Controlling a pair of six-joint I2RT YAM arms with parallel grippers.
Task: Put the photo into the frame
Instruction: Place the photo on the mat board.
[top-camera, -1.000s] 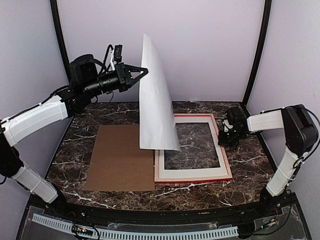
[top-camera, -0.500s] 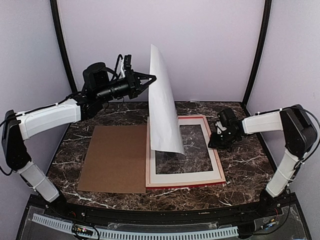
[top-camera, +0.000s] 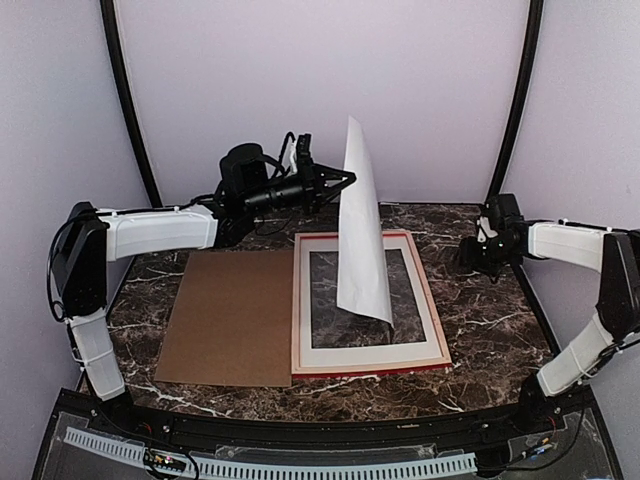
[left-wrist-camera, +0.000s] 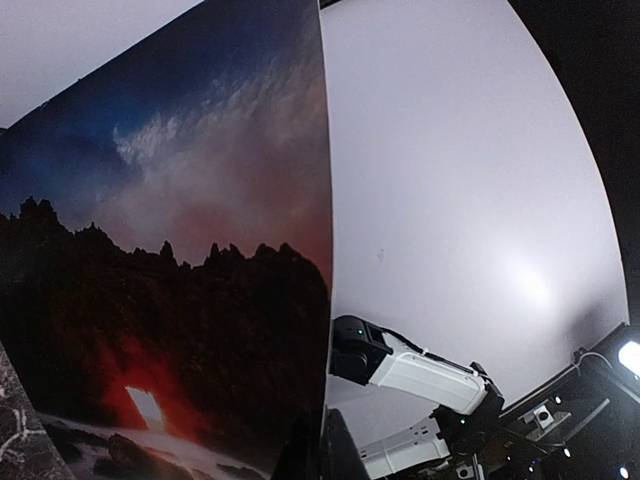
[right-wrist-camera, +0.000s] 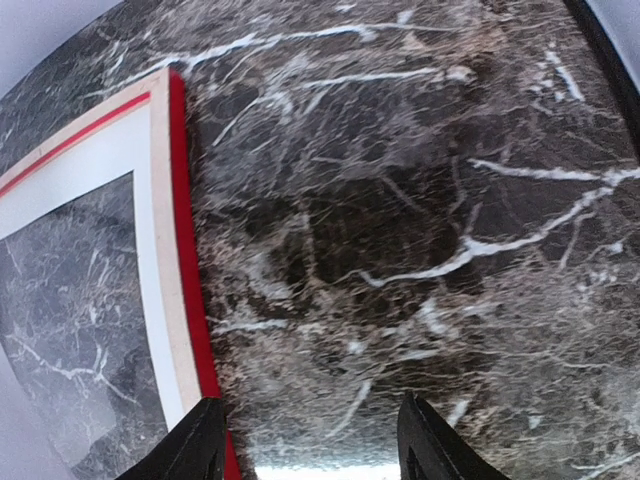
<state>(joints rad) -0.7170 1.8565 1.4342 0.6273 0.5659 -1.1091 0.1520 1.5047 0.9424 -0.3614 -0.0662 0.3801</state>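
Observation:
The photo (top-camera: 362, 225) hangs upright over the frame, its white back toward the overhead camera; its dark red-glow landscape side (left-wrist-camera: 170, 300) fills the left half of the left wrist view. My left gripper (top-camera: 346, 181) is shut on the photo's side edge, its jaws pinching the sheet. The frame (top-camera: 434, 320) lies flat on the marble with its pale wood back up, a red edge showing, and a white mat (top-camera: 350, 349) inside it. My right gripper (top-camera: 476, 256) hovers open just right of the frame's right rail (right-wrist-camera: 185, 250), with bare marble between its fingers.
A brown backing board (top-camera: 235, 315) lies flat on the marble table (top-camera: 490, 320), touching the frame's left rail. The enclosure's walls and black posts (top-camera: 515, 100) close off the back and sides.
The left arm carried the photo rightward, from above the left of the frame to above its middle. The right gripper let go of the frame's right rail, opened and drew back to the right.

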